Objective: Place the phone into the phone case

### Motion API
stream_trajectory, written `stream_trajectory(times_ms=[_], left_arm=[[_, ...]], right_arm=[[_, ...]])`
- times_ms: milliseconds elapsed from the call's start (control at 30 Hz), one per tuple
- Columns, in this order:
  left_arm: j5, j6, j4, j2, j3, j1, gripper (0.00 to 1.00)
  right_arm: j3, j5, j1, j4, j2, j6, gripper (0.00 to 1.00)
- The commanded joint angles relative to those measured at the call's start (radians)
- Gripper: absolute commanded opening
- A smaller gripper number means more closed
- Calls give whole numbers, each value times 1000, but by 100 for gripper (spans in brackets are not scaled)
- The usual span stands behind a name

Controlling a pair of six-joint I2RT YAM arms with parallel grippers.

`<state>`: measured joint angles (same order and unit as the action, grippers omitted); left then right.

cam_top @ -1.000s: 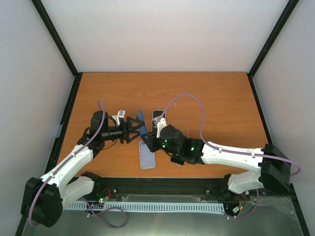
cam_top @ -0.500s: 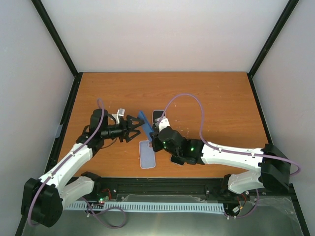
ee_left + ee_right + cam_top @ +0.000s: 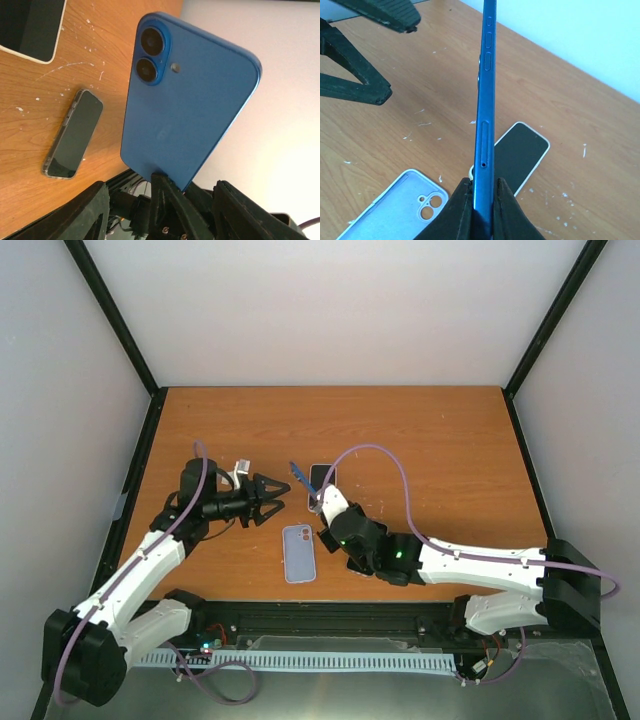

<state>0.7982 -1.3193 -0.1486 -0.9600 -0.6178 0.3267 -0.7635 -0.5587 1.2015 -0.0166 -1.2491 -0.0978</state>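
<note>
The right gripper (image 3: 482,192) pinches the blue phone (image 3: 484,115) upright on edge, while the pale phone case (image 3: 298,552) lies hollow-side up at its 6 o'clock and the left gripper (image 3: 276,498) is spread wide at 9 o'clock.

the slim blue phone (image 3: 485,110) stands on edge above the wooden tabletop (image 3: 430,440), gripped in the jaws of the right gripper (image 3: 482,200). the left gripper (image 3: 284,502) is to its left, apart from it. a dark-screened, white-rimmed phone (image 3: 321,478) lies flat just to its right. the pale flat phone case (image 3: 298,552) lies nearer the arm bases.

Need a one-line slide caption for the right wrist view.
Right gripper pinches the blue phone edge-on above the table; empty case and second phone lie below.
</note>
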Motion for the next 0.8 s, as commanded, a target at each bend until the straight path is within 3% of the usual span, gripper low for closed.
stream_trajectory(times_ms=[0,433,767], left_arm=[[-21,-101,61,27,-42,3,57],[-26,-170,89,21,-4,18,56],[-54,-190,85,22,3,23,43]], right_arm=[[-26,-124,40,115,-18,140,3],[-135,-262,138,140,-190,198,3],[-163,-309,179,134,-239,188,3]])
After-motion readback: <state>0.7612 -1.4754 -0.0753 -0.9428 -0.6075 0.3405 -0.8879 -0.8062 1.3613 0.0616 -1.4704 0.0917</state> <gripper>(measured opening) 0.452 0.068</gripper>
